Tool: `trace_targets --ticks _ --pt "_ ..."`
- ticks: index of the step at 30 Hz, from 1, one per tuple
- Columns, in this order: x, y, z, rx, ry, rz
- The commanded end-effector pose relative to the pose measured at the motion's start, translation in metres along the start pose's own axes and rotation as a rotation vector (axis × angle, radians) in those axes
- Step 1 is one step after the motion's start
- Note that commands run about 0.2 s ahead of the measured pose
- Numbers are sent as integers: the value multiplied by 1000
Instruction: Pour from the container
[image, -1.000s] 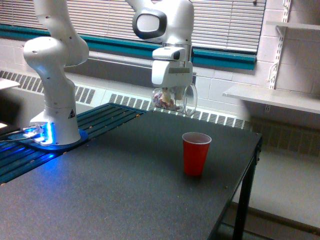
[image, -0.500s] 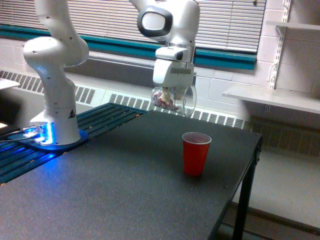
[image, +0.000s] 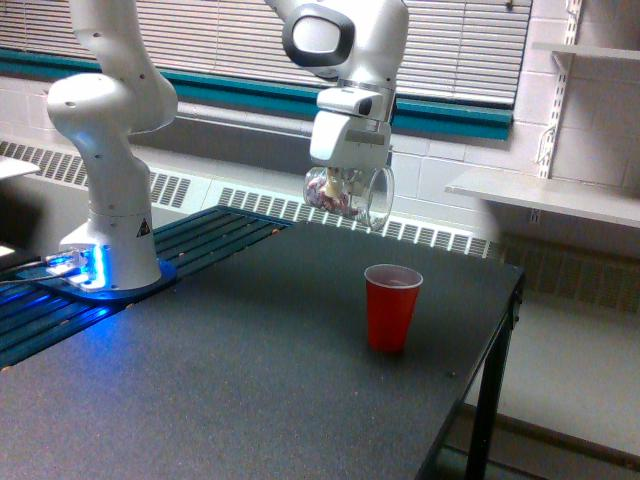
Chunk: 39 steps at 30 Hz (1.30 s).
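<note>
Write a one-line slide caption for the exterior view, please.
Franka arm's gripper holds a clear container of brownish-pink bits above a red cup on the dark table.

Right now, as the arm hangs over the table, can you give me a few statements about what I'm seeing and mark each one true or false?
1. The clear container is held in the air, above the table. True.
2. The red cup lies tipped on its side. False: it stands upright, mouth up.
3. The container holds small brownish-pink bits. True.
4. The container touches the red cup's rim. False: it hangs well above the cup and toward the exterior view's left.
5. The container stands upright. False: it is tilted over, its mouth toward the exterior view's right.
</note>
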<state>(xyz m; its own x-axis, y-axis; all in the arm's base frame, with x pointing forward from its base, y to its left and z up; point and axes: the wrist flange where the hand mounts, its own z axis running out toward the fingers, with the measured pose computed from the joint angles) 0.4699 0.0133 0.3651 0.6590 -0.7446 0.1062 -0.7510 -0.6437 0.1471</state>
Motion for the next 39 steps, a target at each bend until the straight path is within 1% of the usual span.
trace_targets --ticks 1,13,22,28,33,39 --pt "-5 -6 -1 -26 -2 -5" --pt "-3 -11 -2 -55 -10 -9" --pt "-3 -13 -8 -97 -23 -19" --pt "-6 -17 -9 -104 -27 -9" --pt "-4 -18 -12 -121 -29 -13" --pt "-2 -19 -20 -143 -47 -17"
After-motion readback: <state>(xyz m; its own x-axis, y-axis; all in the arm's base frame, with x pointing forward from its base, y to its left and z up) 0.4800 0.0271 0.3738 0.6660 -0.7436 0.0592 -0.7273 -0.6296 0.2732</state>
